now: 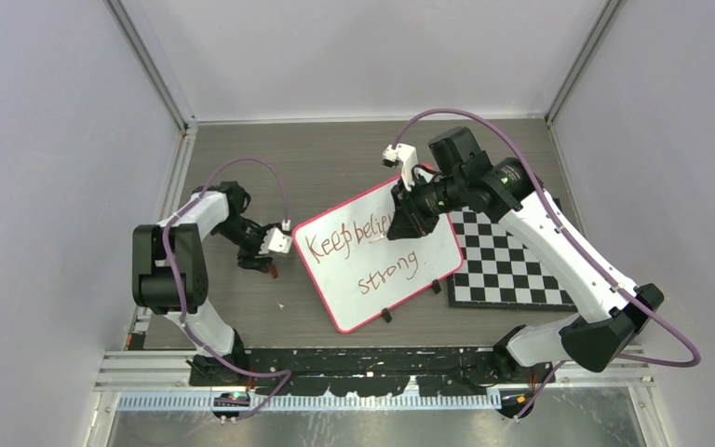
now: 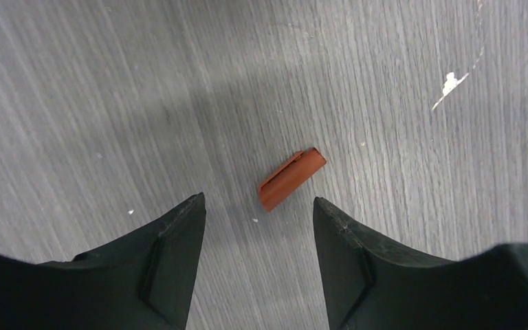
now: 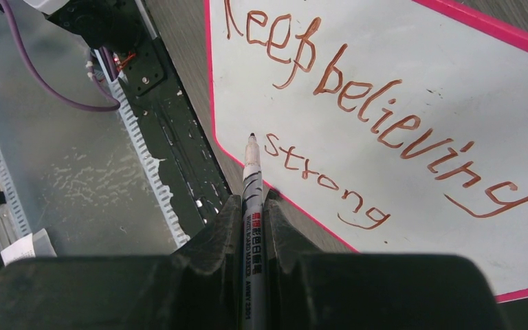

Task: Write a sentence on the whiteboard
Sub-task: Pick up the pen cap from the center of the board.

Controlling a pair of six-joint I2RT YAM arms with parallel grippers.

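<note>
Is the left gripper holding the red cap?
No, the red cap lies on the table, apart from the open left gripper.

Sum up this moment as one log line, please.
left claw: open over red cap | right claw: shut on marker | whiteboard: sentence reads Keep believing strong

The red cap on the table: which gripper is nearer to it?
Left. The left gripper hangs open just over the cap; the right gripper, shut on the marker, is away over the whiteboard.
</note>
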